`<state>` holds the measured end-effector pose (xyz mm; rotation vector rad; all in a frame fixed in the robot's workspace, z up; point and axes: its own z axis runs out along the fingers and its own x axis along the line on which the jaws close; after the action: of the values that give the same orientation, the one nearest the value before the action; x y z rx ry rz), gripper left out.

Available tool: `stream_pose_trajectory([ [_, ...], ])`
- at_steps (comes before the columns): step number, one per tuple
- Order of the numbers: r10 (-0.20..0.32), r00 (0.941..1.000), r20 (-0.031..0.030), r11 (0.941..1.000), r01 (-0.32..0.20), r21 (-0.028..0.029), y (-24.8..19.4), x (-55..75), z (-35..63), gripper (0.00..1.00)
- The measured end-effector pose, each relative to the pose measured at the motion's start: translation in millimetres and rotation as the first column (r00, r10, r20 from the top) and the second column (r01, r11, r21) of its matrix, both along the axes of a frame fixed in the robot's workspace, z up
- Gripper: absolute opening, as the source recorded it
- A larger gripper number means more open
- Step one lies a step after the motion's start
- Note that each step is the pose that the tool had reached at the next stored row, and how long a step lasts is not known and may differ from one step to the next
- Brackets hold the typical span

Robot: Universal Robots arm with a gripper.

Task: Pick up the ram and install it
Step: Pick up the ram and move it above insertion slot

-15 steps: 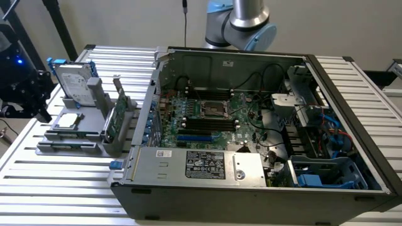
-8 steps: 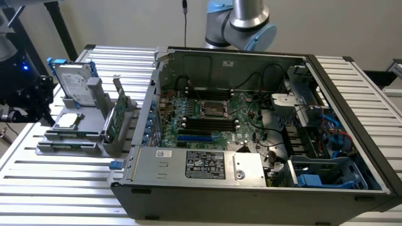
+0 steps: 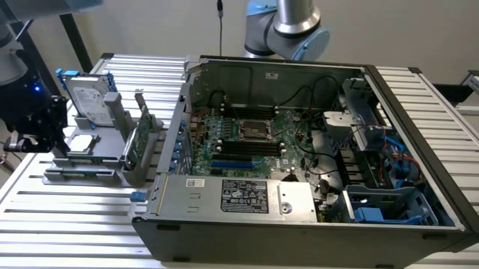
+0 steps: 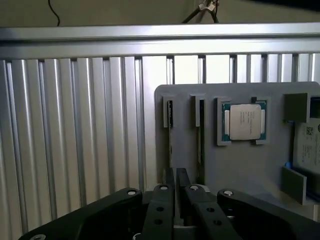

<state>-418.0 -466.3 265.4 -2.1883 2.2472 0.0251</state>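
A grey holder (image 4: 250,165) carries two thin green boards standing on edge in slots. The ram (image 4: 170,134) is the one in the outer slot, seen edge-on. My gripper (image 4: 175,181) is shut with nothing between its fingers. It hovers over the holder, in line with the ram's slot and apart from it. In the exterior view the black gripper (image 3: 33,137) hangs at the left end of the holder (image 3: 82,171). The open computer case (image 3: 299,235) shows the motherboard's black slots (image 3: 249,147).
A taller green card (image 4: 201,135) stands at the holder's right end in the exterior view. A square silver processor chip (image 4: 244,122) and a hard drive (image 4: 307,147) also sit on the holder. The table (image 3: 67,224) is ribbed aluminium. A second arm's base (image 3: 295,28) stands behind the case.
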Motion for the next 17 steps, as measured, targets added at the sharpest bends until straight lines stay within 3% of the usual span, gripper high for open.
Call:
stream_pose_trajectory([
  [2, 0.01, 1.0, 0.0, 1.0, -0.01, 0.0, -0.1, 0.2, -3.7, 0.3],
  [5, 0.024, 0.9997, 0.0, 0.9997, -0.024, 0.0, -0.2, 0.5, -9.1, 0.36],
  [6, 0.029, 0.9996, 0.0, 0.9996, -0.029, 0.0001, -0.3, 0.6, -10.9, 0.47],
  [8, 0.037, 0.9993, 0.0, 0.9993, -0.037, 0.0001, -0.4, 0.8, -14.6, 0.47],
  [9, 0.04, 0.9992, 0.0, 0.9992, -0.04, 0.0, -0.6, 0.9, -16.4, 0.54],
  [17, 0.045, 0.999, 0.0, 0.999, -0.045, 0.0, -3.3, 1.8, -30.9, 0.54],
])
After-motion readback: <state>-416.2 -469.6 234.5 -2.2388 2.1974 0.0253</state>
